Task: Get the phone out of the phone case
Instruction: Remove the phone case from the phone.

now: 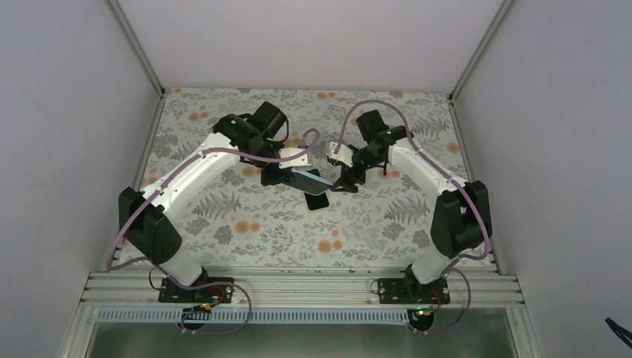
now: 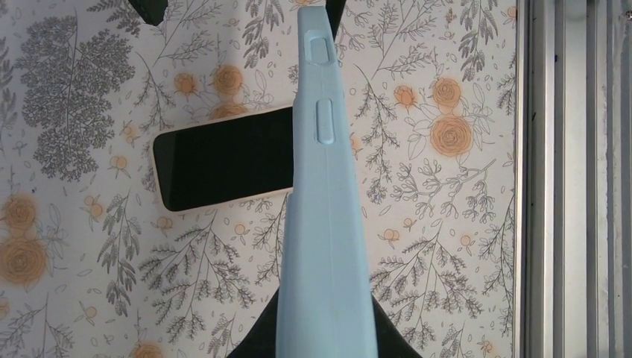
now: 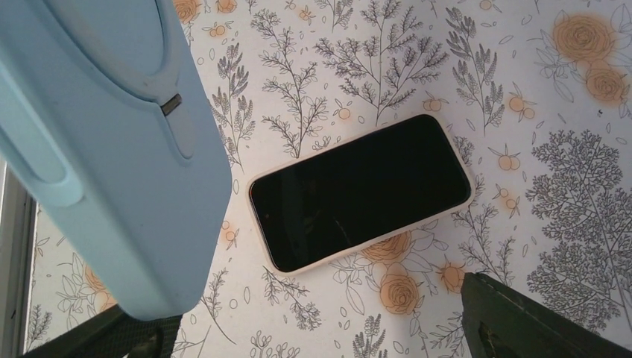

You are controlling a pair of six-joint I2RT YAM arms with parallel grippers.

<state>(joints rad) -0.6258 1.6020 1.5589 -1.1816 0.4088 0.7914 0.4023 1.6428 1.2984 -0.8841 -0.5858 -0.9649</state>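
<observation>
My left gripper (image 1: 277, 176) is shut on a light blue phone case (image 1: 307, 177) and holds it above the table. In the left wrist view the case (image 2: 325, 224) runs edge-on up from between my black fingers (image 2: 257, 339). The phone (image 1: 317, 201), black screen up with a cream rim, lies flat on the floral cloth below the case, apart from it; it shows in the left wrist view (image 2: 223, 160) and the right wrist view (image 3: 361, 190). My right gripper (image 1: 343, 182) is open, its jaws wide apart, and holds nothing. The case (image 3: 112, 149) hangs by its left finger (image 3: 89, 339).
The floral tablecloth (image 1: 246, 239) covers the table. An aluminium rail (image 1: 298, 287) runs along the near edge and shows in the left wrist view (image 2: 574, 179). White walls (image 1: 67, 112) close in the left, right and back sides.
</observation>
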